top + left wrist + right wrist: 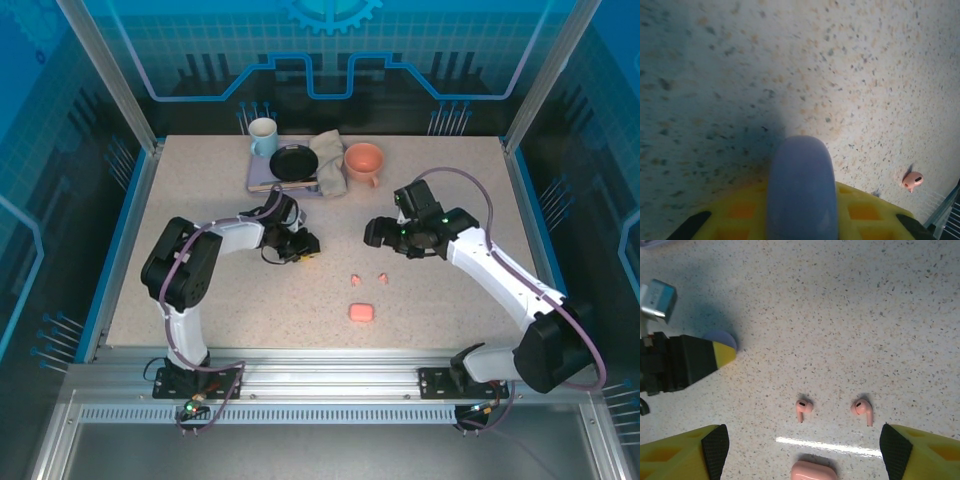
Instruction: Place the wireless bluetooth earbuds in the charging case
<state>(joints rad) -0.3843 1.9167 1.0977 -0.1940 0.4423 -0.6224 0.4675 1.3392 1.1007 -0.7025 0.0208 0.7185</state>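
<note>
My left gripper is shut on a lavender charging case, whose rounded end sticks out between the yellow fingers low over the table. Two salmon-pink earbuds lie side by side on the speckled tabletop, stems pointing toward the near edge. A closed pink charging case rests just nearer than them. My right gripper hovers above the pink earbuds with its jaws wide open and nothing between them. One pink earbud also shows at the right of the left wrist view.
At the back of the table a purple tray carries a black dish, with a white mug, a grey cloth and a salmon cup around it. Blue panels wall the sides.
</note>
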